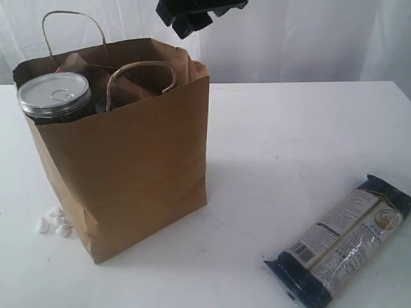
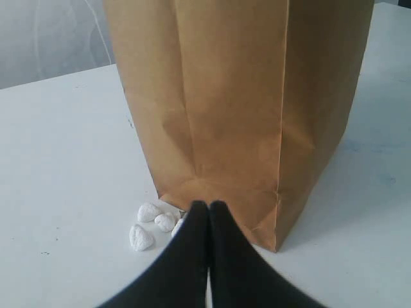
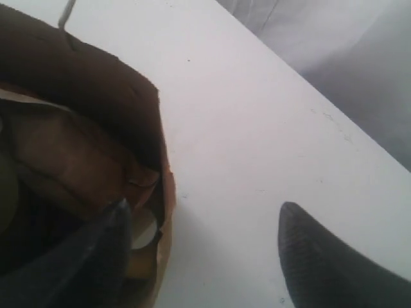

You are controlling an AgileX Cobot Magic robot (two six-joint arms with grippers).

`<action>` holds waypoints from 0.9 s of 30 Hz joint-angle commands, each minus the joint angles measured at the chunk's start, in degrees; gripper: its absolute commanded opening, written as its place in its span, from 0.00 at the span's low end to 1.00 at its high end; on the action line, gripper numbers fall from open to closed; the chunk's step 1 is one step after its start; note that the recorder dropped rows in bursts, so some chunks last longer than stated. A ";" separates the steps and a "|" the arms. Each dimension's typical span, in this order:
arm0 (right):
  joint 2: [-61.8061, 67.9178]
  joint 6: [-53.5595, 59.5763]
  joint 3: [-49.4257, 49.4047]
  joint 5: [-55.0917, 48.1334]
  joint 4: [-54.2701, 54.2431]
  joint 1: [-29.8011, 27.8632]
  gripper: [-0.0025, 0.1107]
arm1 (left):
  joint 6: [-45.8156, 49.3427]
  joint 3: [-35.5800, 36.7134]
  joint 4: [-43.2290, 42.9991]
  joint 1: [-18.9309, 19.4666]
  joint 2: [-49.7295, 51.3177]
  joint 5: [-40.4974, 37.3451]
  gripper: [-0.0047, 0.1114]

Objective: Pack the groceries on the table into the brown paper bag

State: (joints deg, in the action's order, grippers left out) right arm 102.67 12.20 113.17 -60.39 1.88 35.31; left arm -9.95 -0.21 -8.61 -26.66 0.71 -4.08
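A white table is seen across most of the exterior view, its flat top marked here and there by faint scuffs and tiny dark specks. Its far edge is drawn as a straight line across the scene. Behind that edge a white curtain is hung in soft vertical folds, and it is lit most brightly toward the upper left. The scene is lit evenly and diffusely, and only soft grey shadows are cast on the tabletop.
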 commanded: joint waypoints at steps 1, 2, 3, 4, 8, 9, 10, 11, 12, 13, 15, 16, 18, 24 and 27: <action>2.08 1.35 1.43 -1.05 -0.68 -0.35 0.57 | -0.38 0.21 -0.23 -0.32 -0.33 -0.31 0.04; 2.39 1.35 1.54 -1.16 -0.68 -0.35 0.57 | -0.38 0.21 -0.23 -0.32 -0.33 -0.31 0.04; 2.66 1.35 1.54 -1.16 -1.15 -0.35 0.57 | -0.38 0.21 -0.23 -0.32 -0.33 -0.31 0.04; 2.92 1.35 1.54 -1.16 -1.52 -0.08 0.57 | -0.38 0.21 -0.23 -0.32 -0.33 -0.31 0.04; 3.81 1.66 1.54 -1.18 -1.44 0.04 0.57 | -0.38 0.21 -0.23 -0.32 -0.33 -0.31 0.04; 4.17 1.66 1.54 -1.18 -1.44 0.04 0.57 | -0.38 0.21 -0.23 -0.32 -0.33 -0.31 0.04; 4.46 1.66 1.54 -1.28 -1.44 0.04 0.57 | -0.38 0.21 -0.23 -0.32 -0.33 -0.31 0.04; 4.75 1.80 1.54 -1.28 -1.44 0.04 0.57 | -0.38 0.21 -0.23 -0.32 -0.33 -0.31 0.04; 5.03 2.05 1.54 -1.28 -1.44 0.04 0.57 | -0.38 0.21 -0.23 -0.32 -0.33 -0.31 0.04; 5.51 2.07 1.54 -1.28 -1.44 0.04 0.57 | -0.38 0.21 -0.23 -0.32 -0.33 -0.31 0.04; 6.09 2.07 1.54 -1.28 -1.88 0.04 0.57 | -0.38 0.21 -0.23 -0.32 -0.33 -0.31 0.04; 6.57 2.07 1.54 -1.39 -1.88 0.04 0.57 | -0.38 0.21 -0.23 -0.32 -0.33 -0.31 0.04; 7.18 2.17 1.54 -1.39 -1.88 0.04 0.56 | -0.38 0.21 -0.23 -0.32 -0.33 -0.31 0.04; 8.64 2.38 1.54 -0.44 -1.54 0.04 0.43 | -0.38 0.21 -0.23 -0.32 -0.33 -0.31 0.04; 8.73 2.38 1.54 -0.44 -1.24 -0.39 0.21 | -0.38 0.21 -0.23 -0.32 -0.33 -0.31 0.04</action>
State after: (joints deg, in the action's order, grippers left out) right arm 111.37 14.10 114.18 -61.34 0.00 35.31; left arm -9.95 -0.21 -8.61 -26.66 0.71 -4.08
